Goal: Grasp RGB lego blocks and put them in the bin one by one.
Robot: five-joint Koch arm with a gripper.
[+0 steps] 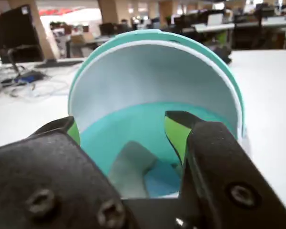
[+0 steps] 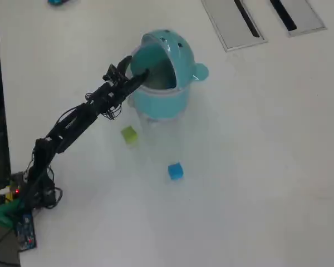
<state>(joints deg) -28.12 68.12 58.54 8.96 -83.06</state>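
Observation:
The teal bin (image 2: pixel 168 51) stands at the upper middle of the table in the overhead view, its hood tilted open. My gripper (image 2: pixel 136 67) reaches over the bin's left rim with its jaws apart and nothing between them. In the wrist view my gripper (image 1: pixel 123 124) hangs over the bin's opening (image 1: pixel 148 71), green pads (image 1: pixel 175 133) showing. The yellow-green block (image 2: pixel 129 134) lies on the table below the bin, the blue block (image 2: pixel 175 171) further down and right. The red block is out of view. The bin's floor is blurred.
Two flat grey panels with black slots (image 2: pixel 234 22) lie at the top right. The arm's base (image 2: pixel 22 200) with wires sits at the lower left table edge. White table (image 2: pixel 256 167) spreads right of the blocks.

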